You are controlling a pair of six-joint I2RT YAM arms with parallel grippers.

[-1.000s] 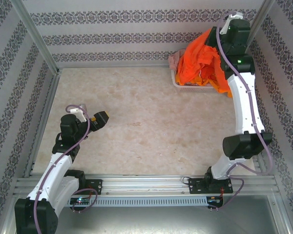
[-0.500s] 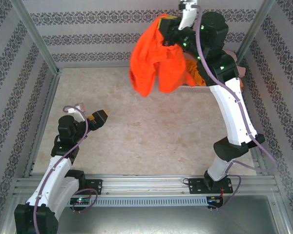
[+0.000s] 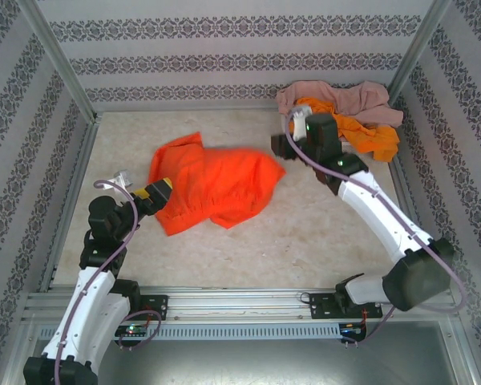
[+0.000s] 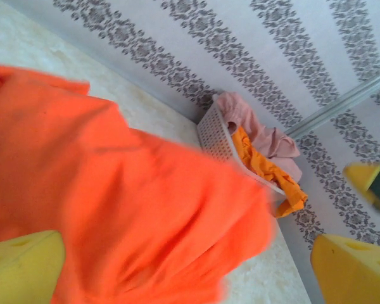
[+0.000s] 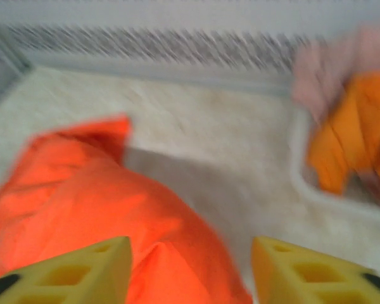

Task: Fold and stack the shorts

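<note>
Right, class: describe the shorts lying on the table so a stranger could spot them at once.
Start at the marbled table; left of its middle lie the bright orange shorts, spread loose. The other orange shorts and the pink shorts are heaped in the basket at the far right corner.

overhead from behind, wrist views share shorts (image 3: 212, 188)

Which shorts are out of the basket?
The bright orange shorts lying crumpled on the table. The pink shorts and the other orange shorts sit in the white basket.
</note>
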